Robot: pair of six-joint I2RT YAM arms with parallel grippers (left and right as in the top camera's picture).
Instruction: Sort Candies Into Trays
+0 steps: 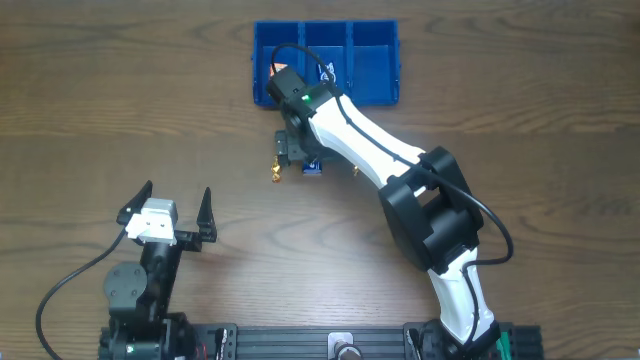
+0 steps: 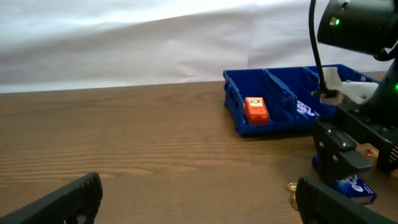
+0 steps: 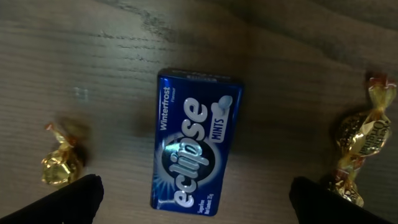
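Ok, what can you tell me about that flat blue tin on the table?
The flat, rectangular dark blue tin has rounded corners, a glossy metal-looking lid and white lettering. It lies flat, lid up, on the brown wooden table, between two gold foil-wrapped candies, touching neither. The right gripper hangs open over it, one finger either side.

Blue mint tin (image 3: 194, 143) lies flat between two gold-wrapped candies (image 3: 62, 157); orange pack (image 2: 255, 109), seemingly leaning, in blue tray (image 1: 375, 65).

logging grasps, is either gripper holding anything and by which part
Nothing held. Right gripper hangs open over the blue mint tin; left gripper is open too.
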